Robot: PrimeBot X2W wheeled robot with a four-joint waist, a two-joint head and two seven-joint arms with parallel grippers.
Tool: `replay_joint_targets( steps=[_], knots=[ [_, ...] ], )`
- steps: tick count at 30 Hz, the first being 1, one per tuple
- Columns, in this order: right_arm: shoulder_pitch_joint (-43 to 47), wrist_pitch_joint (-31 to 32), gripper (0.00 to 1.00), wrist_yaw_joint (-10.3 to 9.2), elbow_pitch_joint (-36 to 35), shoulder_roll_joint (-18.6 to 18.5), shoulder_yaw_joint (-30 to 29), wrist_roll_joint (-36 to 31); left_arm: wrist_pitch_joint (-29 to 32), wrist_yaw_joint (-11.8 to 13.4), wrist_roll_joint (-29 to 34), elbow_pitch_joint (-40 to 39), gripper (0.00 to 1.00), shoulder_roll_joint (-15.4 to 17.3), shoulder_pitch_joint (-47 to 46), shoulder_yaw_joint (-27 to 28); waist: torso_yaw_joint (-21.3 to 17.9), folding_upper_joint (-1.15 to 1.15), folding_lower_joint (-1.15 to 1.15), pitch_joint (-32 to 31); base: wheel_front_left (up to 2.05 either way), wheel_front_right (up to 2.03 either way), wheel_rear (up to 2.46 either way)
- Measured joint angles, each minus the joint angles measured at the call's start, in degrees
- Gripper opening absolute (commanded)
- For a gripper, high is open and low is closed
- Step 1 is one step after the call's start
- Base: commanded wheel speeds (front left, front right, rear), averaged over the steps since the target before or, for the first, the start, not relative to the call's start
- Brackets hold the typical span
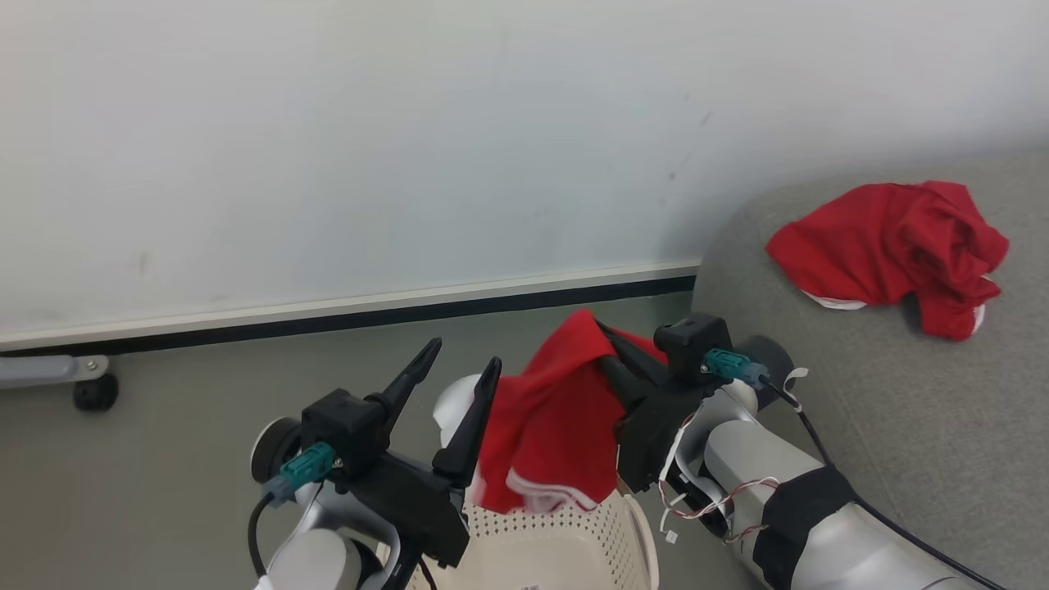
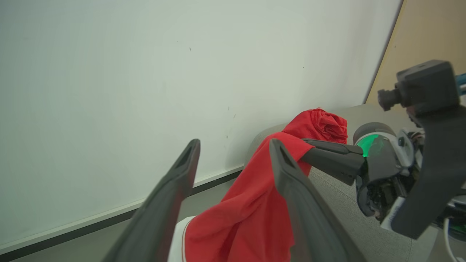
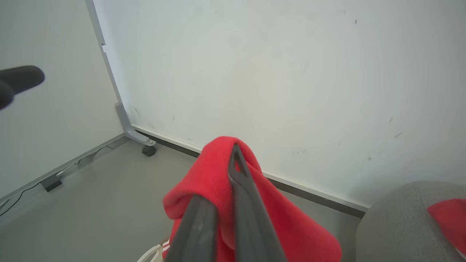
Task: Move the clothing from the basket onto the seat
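While the right pincer (image 1: 610, 348) is clenched on the top of a red garment (image 1: 557, 418), the cloth hangs from that peak down over the basket (image 1: 565, 541). Its long axis runs nearly upright, slanting down toward the robot's left, and the white-striped hem at the bottom lies at the basket's perforated wall. The left pincer (image 1: 465, 354) stands released just beside the hanging cloth, fingers spread and pointing up toward the wall. Its nearer finger may brush the fabric, but the overlap in the left wrist view makes that unclear. A second red garment (image 1: 893, 242) lies crumpled on the grey sofa (image 1: 901, 410), well apart from the basket, stretched sideways across the cushion. A white panel (image 1: 410, 147) on a castor (image 1: 94, 392) stands behind, on a grey floor (image 1: 205, 393).
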Motion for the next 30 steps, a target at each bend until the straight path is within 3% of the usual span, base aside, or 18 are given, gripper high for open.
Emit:
replay_joint_targets(
  steps=[14,30],
  knots=[
    [0.74,-0.01,0.00,-1.31,-1.71,-4.01,-2.94,-0.36,-2.58,-0.04,-0.19,-0.19,1.00,0.53,7.51,-1.53,-7.69,0.00,0.00,-0.48,0.00,0.00,0.00],
    [3.79,-0.02,0.00,-4.36,-11.37,-10.29,-5.34,-3.68,-6.04,-0.03,0.19,-0.85,1.00,-0.64,9.94,-3.78,-21.33,0.00,0.00,-0.77,0.00,0.00,0.00]
  ],
)
